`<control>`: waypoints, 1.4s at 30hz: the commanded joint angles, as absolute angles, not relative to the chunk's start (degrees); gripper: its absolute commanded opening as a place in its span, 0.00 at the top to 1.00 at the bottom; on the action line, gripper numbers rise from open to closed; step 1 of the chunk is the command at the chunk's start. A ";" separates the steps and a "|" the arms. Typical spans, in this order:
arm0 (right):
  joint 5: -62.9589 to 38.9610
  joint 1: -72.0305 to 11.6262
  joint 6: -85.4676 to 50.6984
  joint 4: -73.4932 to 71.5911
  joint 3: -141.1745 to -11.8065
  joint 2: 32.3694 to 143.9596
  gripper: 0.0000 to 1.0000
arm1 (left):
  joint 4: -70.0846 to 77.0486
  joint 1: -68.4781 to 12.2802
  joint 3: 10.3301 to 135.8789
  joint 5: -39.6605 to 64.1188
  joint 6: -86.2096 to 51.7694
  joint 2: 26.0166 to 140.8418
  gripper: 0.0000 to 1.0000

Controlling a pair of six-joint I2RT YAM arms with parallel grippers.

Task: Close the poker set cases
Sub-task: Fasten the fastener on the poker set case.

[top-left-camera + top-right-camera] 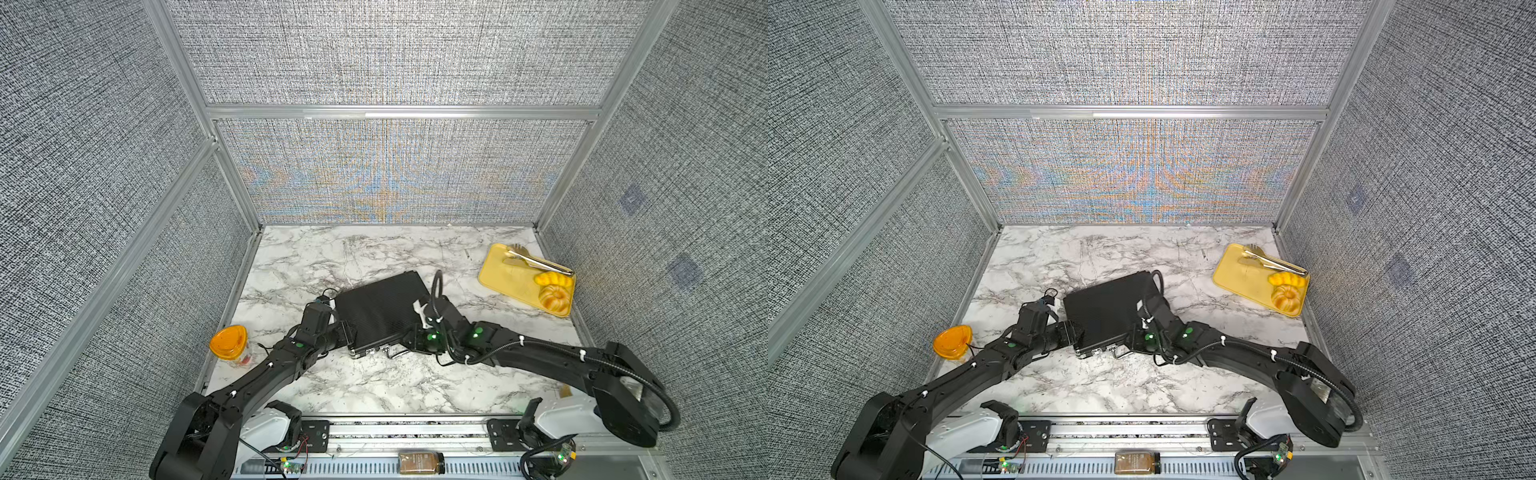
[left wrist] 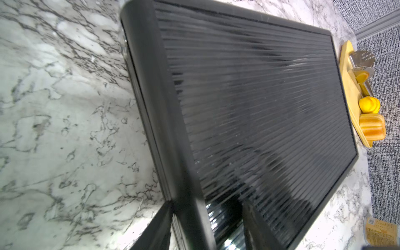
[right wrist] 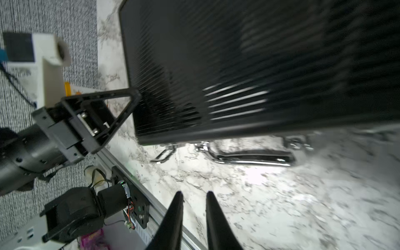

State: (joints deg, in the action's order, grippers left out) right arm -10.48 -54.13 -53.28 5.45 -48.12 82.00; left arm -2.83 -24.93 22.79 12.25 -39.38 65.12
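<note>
On the marble table (image 1: 332,257) lies the case (image 1: 380,309), lid down, latch (image 3: 162,155) loose; left gripper (image 2: 205,216) straddles its edge, likely steadying it, whether clamped I cannot tell, while right gripper (image 3: 194,194), slightly parted and empty, faces the latch.

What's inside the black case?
Nothing inside shows. The case has its lid down, so only its ribbed black top and handle are visible; whatever it holds is covered.

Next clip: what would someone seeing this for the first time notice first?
The black ribbed poker case lies lid down mid-table. The left gripper straddles its corner; the right gripper hangs empty, slightly open, by the silver handle. Far right, a yellow tray holds pastries and tongs.
</note>
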 commanded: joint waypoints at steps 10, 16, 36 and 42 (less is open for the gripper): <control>-3.44 -62.31 -44.64 10.74 -63.74 94.59 0.78 | -13.95 -25.39 21.53 15.89 -36.49 68.11 0.51; -3.32 -62.93 -45.40 15.72 -67.91 98.45 0.79 | -13.55 -25.38 21.37 15.96 -36.39 67.94 0.51; -4.22 -63.72 -48.60 19.87 -69.13 102.74 0.81 | -12.98 -25.36 21.18 16.66 -36.30 68.07 0.51; -4.22 -63.72 -48.77 20.71 -69.50 103.31 0.81 | -12.88 -25.40 21.18 16.80 -36.21 68.51 0.51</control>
State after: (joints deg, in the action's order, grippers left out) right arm -3.97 -63.70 -47.88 18.22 -69.23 102.85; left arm -1.34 -24.75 22.63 11.94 -39.64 66.06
